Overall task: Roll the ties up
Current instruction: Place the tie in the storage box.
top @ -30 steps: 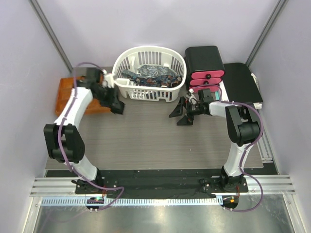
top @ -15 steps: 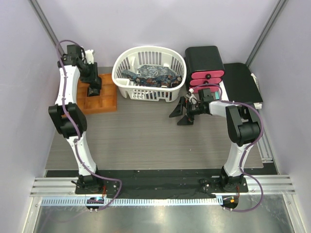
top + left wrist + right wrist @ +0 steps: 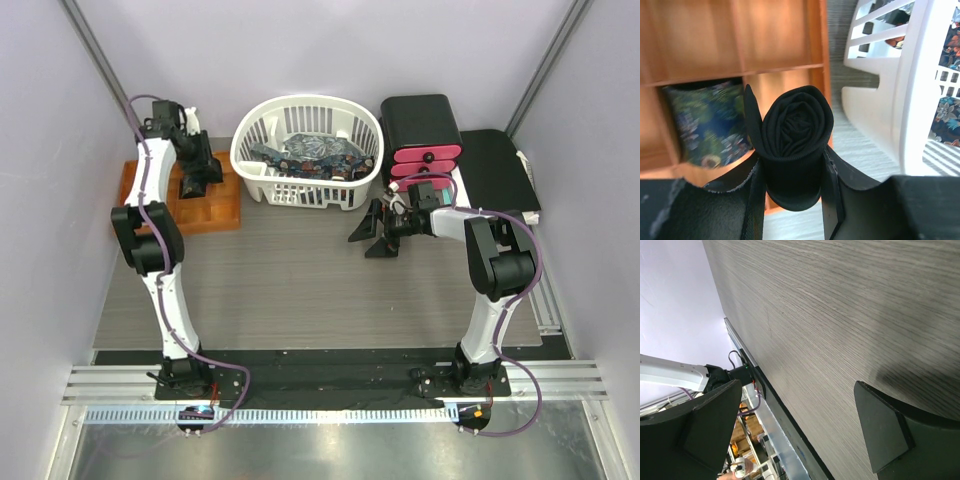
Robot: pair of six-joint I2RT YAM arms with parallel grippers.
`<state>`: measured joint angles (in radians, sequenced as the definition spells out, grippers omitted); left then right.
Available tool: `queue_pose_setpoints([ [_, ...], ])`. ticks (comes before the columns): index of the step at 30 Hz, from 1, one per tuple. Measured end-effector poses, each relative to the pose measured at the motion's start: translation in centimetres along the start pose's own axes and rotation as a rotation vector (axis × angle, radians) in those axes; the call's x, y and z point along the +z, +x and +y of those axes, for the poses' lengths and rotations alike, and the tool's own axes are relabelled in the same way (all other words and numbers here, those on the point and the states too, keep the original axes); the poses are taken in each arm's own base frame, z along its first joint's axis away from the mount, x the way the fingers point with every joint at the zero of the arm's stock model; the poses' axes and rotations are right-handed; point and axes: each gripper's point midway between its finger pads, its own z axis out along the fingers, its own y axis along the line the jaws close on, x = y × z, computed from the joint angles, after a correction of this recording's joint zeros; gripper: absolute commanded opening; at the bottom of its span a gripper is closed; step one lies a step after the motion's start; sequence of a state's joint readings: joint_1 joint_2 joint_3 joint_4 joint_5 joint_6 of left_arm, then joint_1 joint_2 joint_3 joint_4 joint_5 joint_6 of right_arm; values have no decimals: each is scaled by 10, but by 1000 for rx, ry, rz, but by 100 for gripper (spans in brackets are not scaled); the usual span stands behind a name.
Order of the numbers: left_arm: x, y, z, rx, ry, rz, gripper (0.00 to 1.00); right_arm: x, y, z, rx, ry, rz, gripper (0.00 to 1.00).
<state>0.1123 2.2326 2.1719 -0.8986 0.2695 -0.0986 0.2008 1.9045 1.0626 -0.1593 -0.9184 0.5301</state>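
A rolled plain black tie, a tight coil, sits upright between my left gripper's fingers, which are shut on it. It hangs over the wooden compartment tray near the tray's right edge. One compartment to the left holds a rolled blue patterned tie. From the top view, my left gripper is above the orange-brown tray. More patterned ties lie in the white basket. My right gripper stands open above the table, holding nothing.
The white basket wall is close on the right of the left gripper. A black box with pink drawers and a flat black folder stand at the back right. Grey wood-grain tabletop lies under the right gripper.
My left arm has swung from the basket's front-left corner back and leftward over the wooden tray, carrying the black coil. The right arm has not moved.
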Motion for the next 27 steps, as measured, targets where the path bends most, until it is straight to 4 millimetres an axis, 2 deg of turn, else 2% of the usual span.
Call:
queue_pose_setpoints([
  [4,19,7,-8,-16,21,24,0,0,0,0,0,0,0,100],
  [9,37,20,-10,-26,24,67,0,0,0,0,3,1,-1,100],
  [17,64,46,10,-42,-41,155,1,0,-1,-1,4,4,-3,100],
  [23,71,48,17,-33,-73,161,16,0,-1,-1,6,7,-4,100],
  [27,72,48,16,-16,-88,160,31,0,-1,-1,7,8,-5,100],
])
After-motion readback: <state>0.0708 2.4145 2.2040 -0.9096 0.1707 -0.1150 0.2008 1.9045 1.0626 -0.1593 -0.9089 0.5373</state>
